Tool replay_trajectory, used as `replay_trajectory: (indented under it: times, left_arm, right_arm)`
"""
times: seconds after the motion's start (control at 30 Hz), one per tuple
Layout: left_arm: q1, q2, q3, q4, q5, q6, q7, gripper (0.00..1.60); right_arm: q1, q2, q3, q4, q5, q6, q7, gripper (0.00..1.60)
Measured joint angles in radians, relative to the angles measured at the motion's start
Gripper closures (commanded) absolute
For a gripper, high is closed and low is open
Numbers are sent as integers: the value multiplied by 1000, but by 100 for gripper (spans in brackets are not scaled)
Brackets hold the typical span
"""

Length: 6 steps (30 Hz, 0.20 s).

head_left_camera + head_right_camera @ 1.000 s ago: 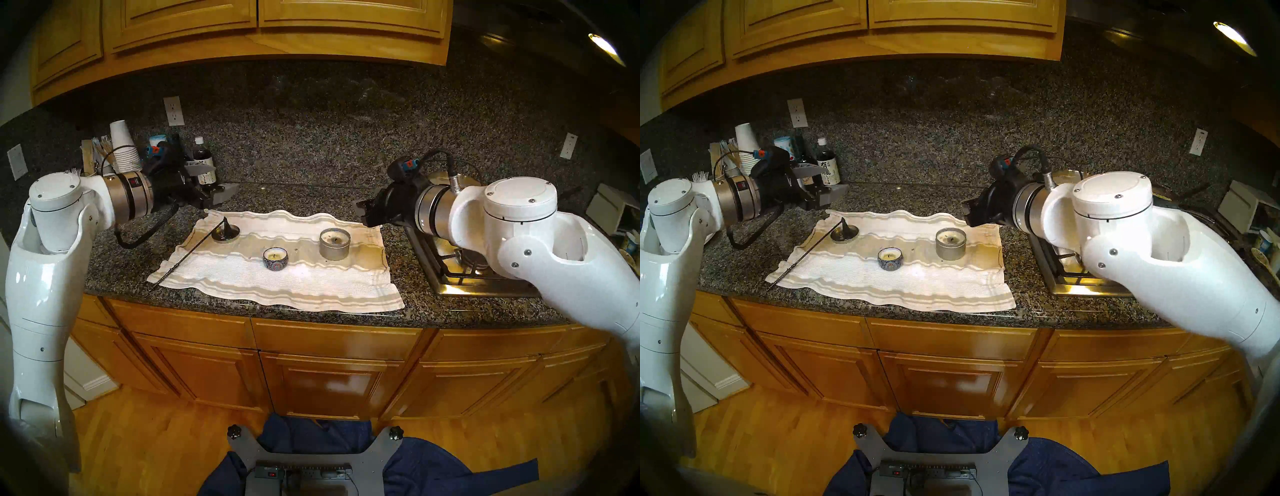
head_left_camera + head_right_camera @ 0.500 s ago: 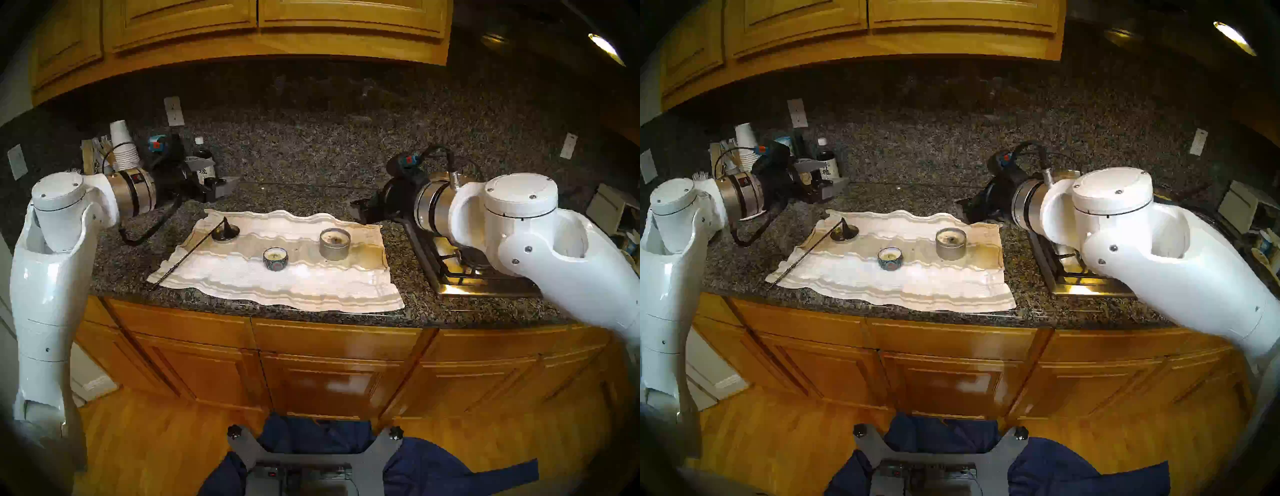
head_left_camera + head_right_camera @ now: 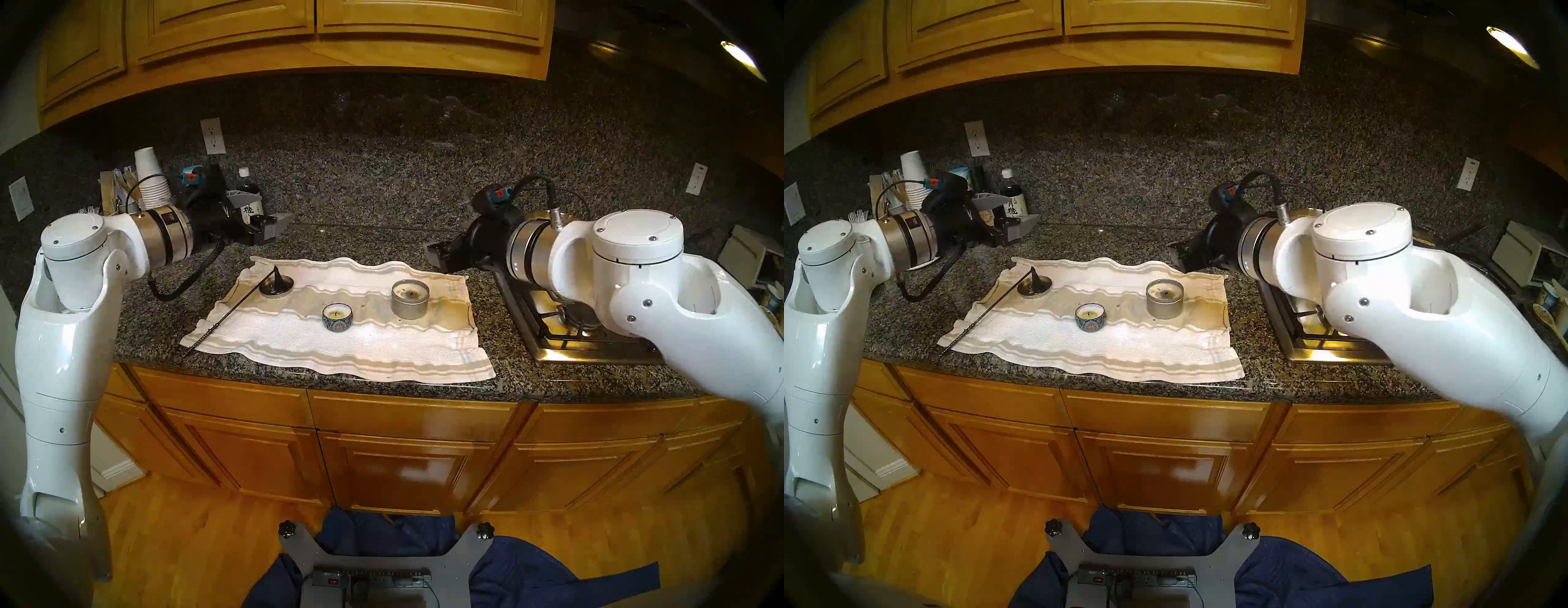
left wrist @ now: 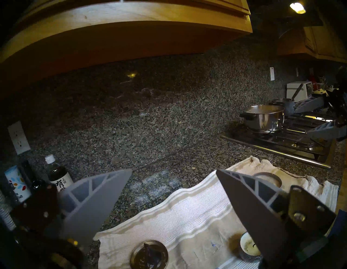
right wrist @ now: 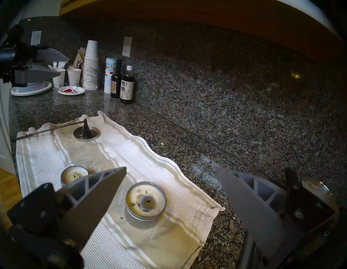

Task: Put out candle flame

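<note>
Both sets of jaws stand wide and hold nothing. Left gripper [image 3: 271, 220] hangs above the table [image 3: 360, 242], just behind the towel's [image 3: 339, 344] left rear corner; the snuffer [image 3: 275, 280] sits below and in front of it, cone on a metal lid [image 3: 278, 289], handle running toward the table's front edge. Right gripper [image 3: 439, 254] hovers behind the towel's right rear corner, the tin candle [image 3: 410, 298] just in front of it. A small patterned candle [image 3: 337, 316] lies between the two, nearer the front. No flame shows on either wick.
</note>
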Motion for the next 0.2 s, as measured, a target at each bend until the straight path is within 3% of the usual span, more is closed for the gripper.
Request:
replay_trajectory:
  times: [0.2]
  left_arm:
    - [0,1,0,0,0,0,3,0]
  right_arm:
    - [1,1,0,0,1,1,0,0]
